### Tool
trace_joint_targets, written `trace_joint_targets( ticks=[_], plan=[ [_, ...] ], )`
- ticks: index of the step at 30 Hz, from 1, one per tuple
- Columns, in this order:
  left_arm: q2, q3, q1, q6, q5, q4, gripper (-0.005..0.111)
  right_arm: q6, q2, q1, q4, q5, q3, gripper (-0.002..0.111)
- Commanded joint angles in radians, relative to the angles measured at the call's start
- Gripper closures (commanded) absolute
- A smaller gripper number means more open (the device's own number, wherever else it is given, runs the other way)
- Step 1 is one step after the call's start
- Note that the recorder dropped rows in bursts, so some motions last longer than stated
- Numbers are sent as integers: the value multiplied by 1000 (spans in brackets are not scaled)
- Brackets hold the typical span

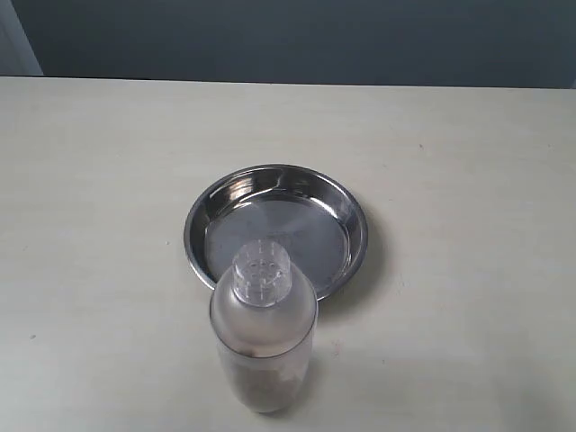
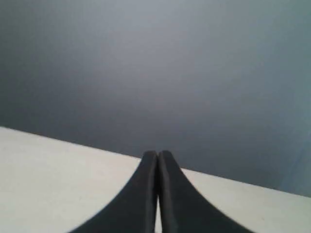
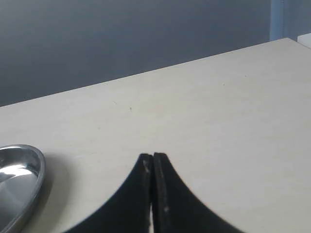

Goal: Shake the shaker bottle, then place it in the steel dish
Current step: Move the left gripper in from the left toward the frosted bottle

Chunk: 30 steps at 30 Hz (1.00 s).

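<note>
The shaker bottle stands upright on the table near its front edge, frosted, with a clear cap. Just behind it lies the round steel dish, with nothing in it; the bottle's top overlaps the dish's near rim in the exterior view. Neither arm shows in that view. In the left wrist view my left gripper is shut on nothing, above bare table. My right gripper is shut on nothing too, with the steel dish's rim off to one side of it.
The pale table spreads wide around the dish and bottle. A dark grey wall runs along the table's far edge.
</note>
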Motion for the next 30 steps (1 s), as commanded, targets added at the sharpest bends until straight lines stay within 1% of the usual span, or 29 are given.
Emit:
trace_joint_targets(
  ticks=[1,5,8,10,12,13,17,19,20,21,23,24,25,28,29,30],
  plan=[
    [150,-99,-43,0,-46,102,106,-2,-5,4,-2,-8,2,109],
    [328,-200,-63,0,-53,239,106,-2,-5,4,-2,-8,2,109],
    [430,-254,-86,0,-95,241,106,-2,-5,4,-2,-8,2,109],
    [481,-281,-103,0,-97,244,106,-2,-5,4,-2,-8,2,109],
    [513,-294,-114,0,-76,264,106,-2,-5,4,-2,-8,2,109],
    [528,-299,-120,0,-78,298,106,-2,-5,4,-2,-8,2,109],
    [562,-301,-124,0,-118,405,106,-2,-5,4,-2,-8,2,109],
    [566,-301,-124,0,-128,417,103,-2,-5,4,-2,-8,2,109],
    [566,-301,-124,0,-128,417,99,-2,-5,4,-2,-8,2,109],
    [566,-301,-124,0,-128,416,92,-2,-5,4,-2,-8,2,109],
    [566,-301,-124,-7,-128,416,76,-2,-5,4,-2,-8,2,109],
    [566,-301,-124,-7,-117,408,63,-2,-5,4,-2,-8,2,109],
    [566,-301,-124,-7,-102,408,53,-2,-5,4,-2,-8,2,109],
    [566,-301,-124,-7,-60,408,12,-2,-5,4,-2,-8,2,109],
    [566,-301,-124,-7,-58,408,1,-2,-5,4,-2,-8,2,109],
    [570,-301,-131,-36,-48,416,1,-2,-5,4,-2,-8,2,109]
  ],
)
